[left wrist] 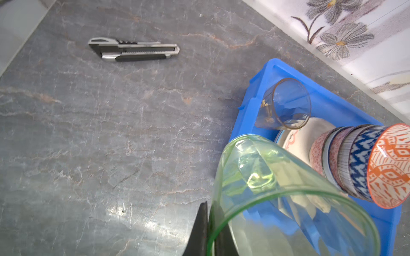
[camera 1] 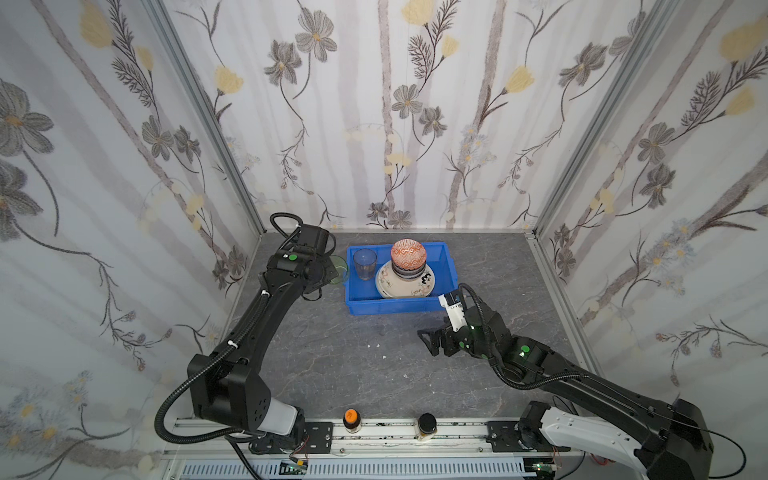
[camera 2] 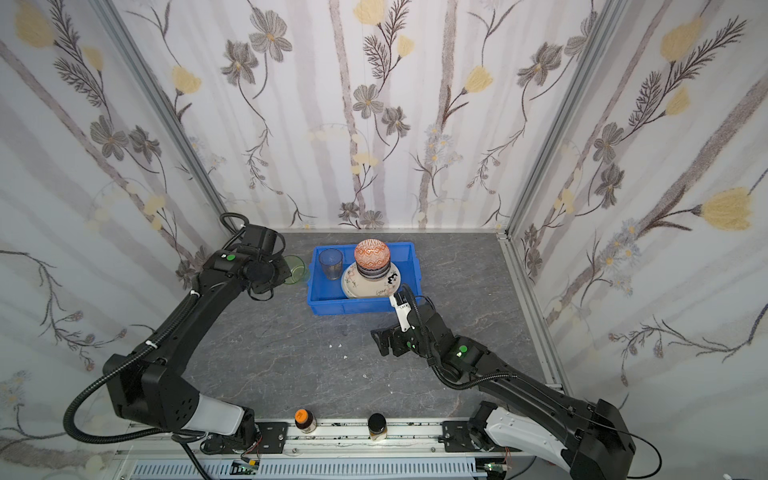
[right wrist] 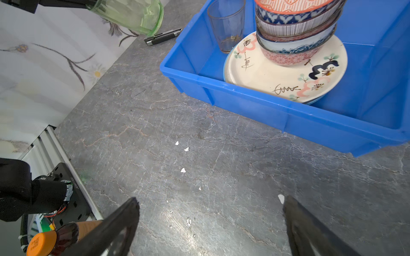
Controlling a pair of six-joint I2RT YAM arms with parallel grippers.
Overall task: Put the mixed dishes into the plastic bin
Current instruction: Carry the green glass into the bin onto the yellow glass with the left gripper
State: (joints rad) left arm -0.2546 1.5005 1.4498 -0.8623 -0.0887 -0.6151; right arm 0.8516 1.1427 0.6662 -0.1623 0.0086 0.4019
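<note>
With left gripper (left wrist: 210,228) clamped on green tumbler (left wrist: 255,177) rim, carry right over blue plastic bin (camera 1: 395,305), lower upright beside amber tumbler (camera 1: 365,266). Leave wide-open, empty right gripper (right wrist: 210,200) clear.

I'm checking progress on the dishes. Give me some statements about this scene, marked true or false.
1. The left tool grips the green glass by its rim. True.
2. The green glass stands inside the bin. False: it is held tilted outside the bin.
3. The right tool is open and empty. True.
4. The orange bowl lies under the plates. False: it tops the bowl stack on the plates.
5. A tumbler stands upright in the bin. True.
</note>
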